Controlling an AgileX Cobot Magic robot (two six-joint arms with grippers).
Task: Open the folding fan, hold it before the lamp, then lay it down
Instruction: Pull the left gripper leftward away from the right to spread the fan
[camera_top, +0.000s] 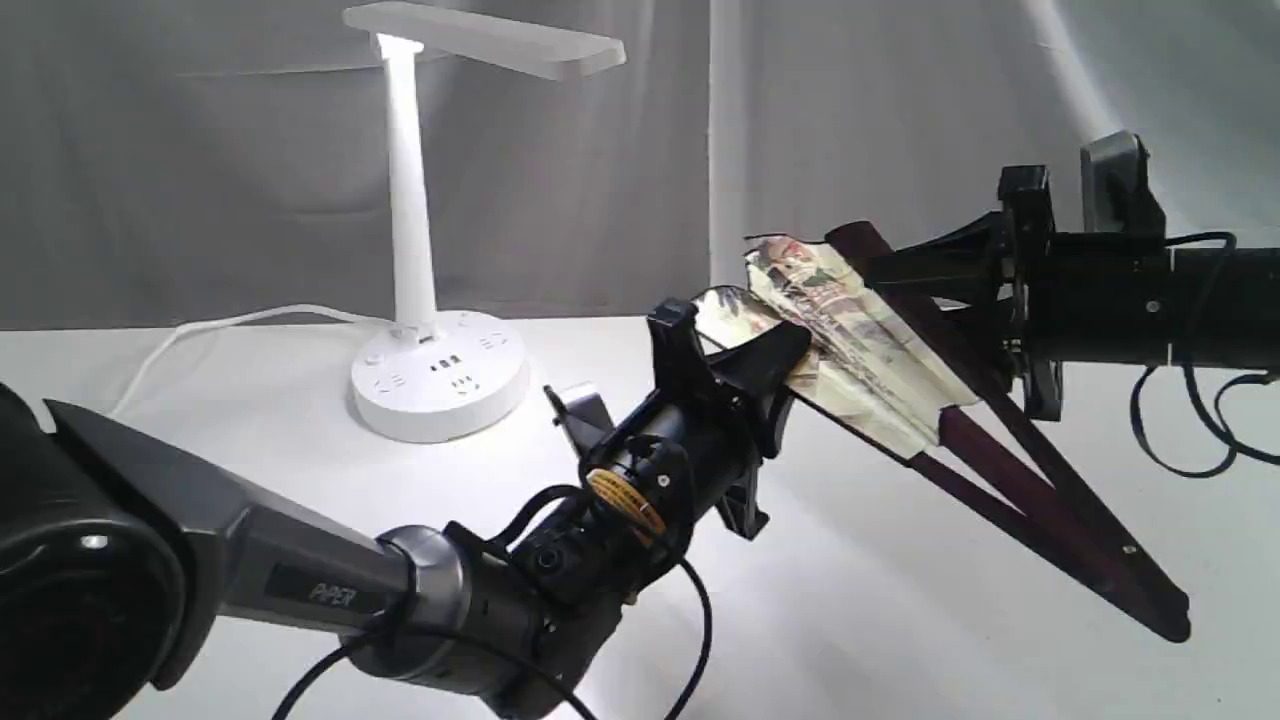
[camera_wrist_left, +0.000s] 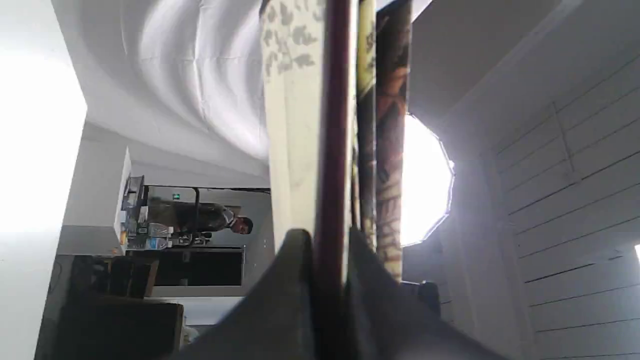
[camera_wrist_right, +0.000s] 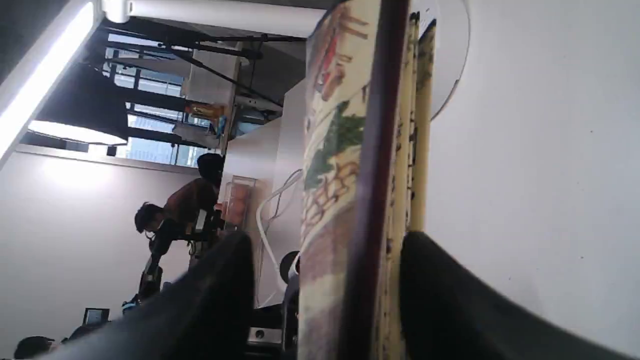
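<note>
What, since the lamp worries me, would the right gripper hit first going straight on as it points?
The folding fan: it stands between the open jaws of the right gripper. The lamp lies beyond the fan; whether on that line I cannot tell.

Left gripper (camera_wrist_left: 327, 237): two dark matte fingers (camera_wrist_left: 287, 285) at the frame edge, mid-width. The jaws are pressed tight against a dark maroon wooden rib (camera_wrist_left: 335, 125) with no gap visible.

The rib belongs to the pleated cream paper folding fan (camera_wrist_left: 292, 110), seen edge-on. It runs through frame centre from the fingers to the opposite frame edge.

- One side of the rib: a broad pale pleat with grey leaf marks.
- Other side: two narrow painted pleats (camera_wrist_left: 392, 150) in brown and yellow tones, slightly apart.

Partly covered by the painted pleats is a bright white many-sided studio light (camera_wrist_left: 430, 180). Surroundings are a white draped cloth backdrop (camera_wrist_left: 190, 75) and a white grooved panel wall (camera_wrist_left: 575, 190). A blurred person in a dark top (camera_wrist_left: 220, 222) appears sideways in the background.
</note>
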